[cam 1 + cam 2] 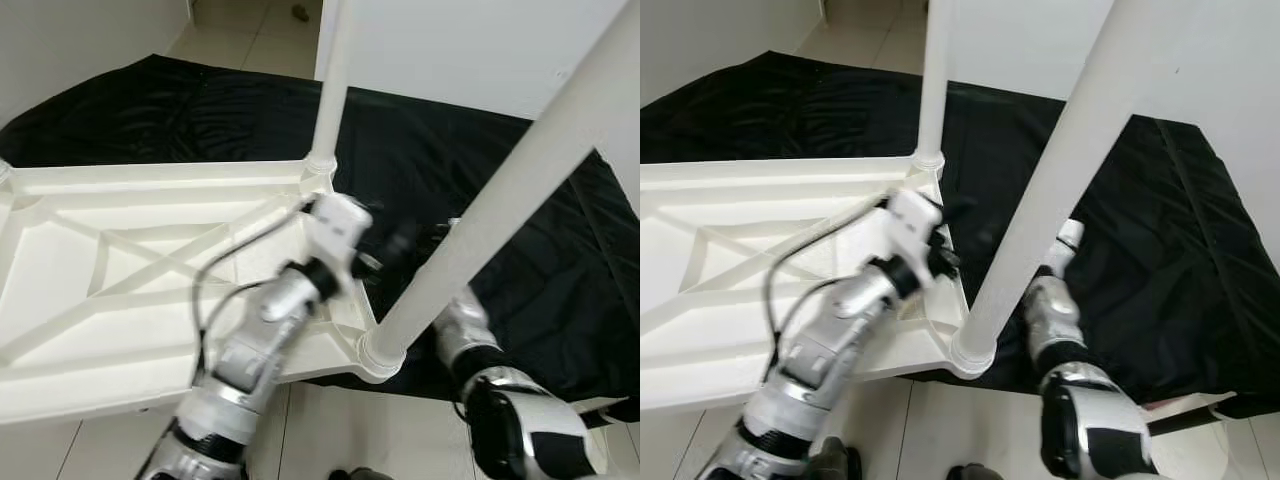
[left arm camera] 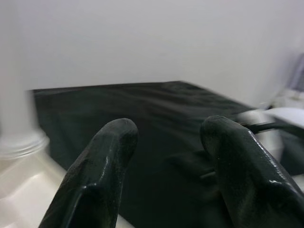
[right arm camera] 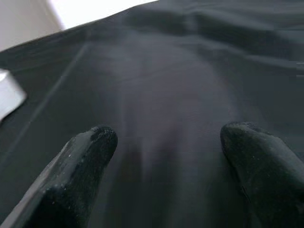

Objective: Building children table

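Note:
A white plastic children's table (image 1: 120, 270) lies upside down on a black cloth (image 1: 560, 280). Two white legs stand in its corner sockets: the far leg (image 1: 331, 90) and the near leg (image 1: 500, 200). My left arm reaches over the table's right edge, and its gripper (image 2: 168, 128) is open and empty, hovering over the cloth between the two legs. The far leg's base (image 2: 19, 137) shows beside it. My right arm (image 1: 1055, 310) lies just past the near leg. Its gripper (image 3: 171, 133) is open, with nothing but cloth between its fingers.
White walls (image 1: 470, 40) stand close behind the cloth. Pale tiled floor (image 1: 350, 430) runs along the table's near edge, and more floor (image 1: 250, 30) lies at the far left. My left gripper's white housing shows near the right gripper.

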Tool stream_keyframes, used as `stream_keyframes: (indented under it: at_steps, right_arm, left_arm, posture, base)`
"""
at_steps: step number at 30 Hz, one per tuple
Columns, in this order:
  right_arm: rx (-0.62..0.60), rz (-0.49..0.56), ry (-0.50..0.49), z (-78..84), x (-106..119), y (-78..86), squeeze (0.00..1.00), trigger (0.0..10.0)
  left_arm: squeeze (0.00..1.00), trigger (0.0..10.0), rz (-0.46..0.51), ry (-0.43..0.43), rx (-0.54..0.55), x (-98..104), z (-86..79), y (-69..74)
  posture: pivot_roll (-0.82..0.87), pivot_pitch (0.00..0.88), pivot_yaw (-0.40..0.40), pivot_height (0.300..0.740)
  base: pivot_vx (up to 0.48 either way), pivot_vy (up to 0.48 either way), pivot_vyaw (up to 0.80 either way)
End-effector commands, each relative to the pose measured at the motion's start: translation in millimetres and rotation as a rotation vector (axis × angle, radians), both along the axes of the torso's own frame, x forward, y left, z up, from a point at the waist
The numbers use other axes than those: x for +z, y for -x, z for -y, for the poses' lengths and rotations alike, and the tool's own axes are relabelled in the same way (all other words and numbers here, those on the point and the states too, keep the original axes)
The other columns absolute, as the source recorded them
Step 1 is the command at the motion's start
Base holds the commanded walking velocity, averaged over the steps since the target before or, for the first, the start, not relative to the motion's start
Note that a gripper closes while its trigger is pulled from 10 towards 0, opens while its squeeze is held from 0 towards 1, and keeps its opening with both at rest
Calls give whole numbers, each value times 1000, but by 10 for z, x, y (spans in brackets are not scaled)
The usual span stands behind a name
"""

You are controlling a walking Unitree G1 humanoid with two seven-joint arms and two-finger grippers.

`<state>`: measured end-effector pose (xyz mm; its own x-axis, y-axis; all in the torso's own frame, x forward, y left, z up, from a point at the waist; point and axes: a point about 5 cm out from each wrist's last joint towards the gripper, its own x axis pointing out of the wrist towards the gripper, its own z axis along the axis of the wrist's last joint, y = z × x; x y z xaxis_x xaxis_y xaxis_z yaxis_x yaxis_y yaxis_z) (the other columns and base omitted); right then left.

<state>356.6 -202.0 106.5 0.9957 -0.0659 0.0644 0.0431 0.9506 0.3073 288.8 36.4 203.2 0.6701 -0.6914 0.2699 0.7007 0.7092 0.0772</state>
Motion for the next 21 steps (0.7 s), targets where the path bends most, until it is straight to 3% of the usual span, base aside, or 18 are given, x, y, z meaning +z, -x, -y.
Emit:
stream_keyframes:
  at_steps: [1, 5, 12, 15, 20, 21]
  right_arm:
    - [-47, 11, -30, 80, -13, 35, 0, 10000]
    - [-70, 58, -47, 183, 50, 54, 0, 10000]
    - [-32, 129, -15, 221, 153, 95, 0, 10000]
    - [87, 199, 25, 220, 247, 240, 0, 10000]
    - [114, 199, 55, 276, 231, 378, 0, 10000]
    - [152, 210, 72, 289, 255, 497, 0, 10000]
  left_arm:
    - [0, 10000, 4, -3, 4, 2, -1, -14]
    - [0, 10000, 6, -8, 26, 8, -104, -32]
    - [0, 10000, 1, -49, 44, -43, -256, -45]
    - [0, 10000, -17, -108, 66, -127, -446, -65]
    - [0, 10000, -54, -150, 58, -215, -535, -64]
    - [0, 10000, -84, -228, 60, -324, -601, -70]
  posture:
    - [101, 103, -55, 740]
    - [103, 103, -53, 740]
    - [108, 102, -47, 740]
    - [100, 104, -37, 740]
    - [86, 106, -23, 740]
    - [75, 108, -12, 740]
  base:
    - [0, 0, 0]
    - [0, 0, 0]
    - [0, 0, 0]
    - [0, 0, 0]
    - [0, 0, 0]
    - [0, 0, 0]
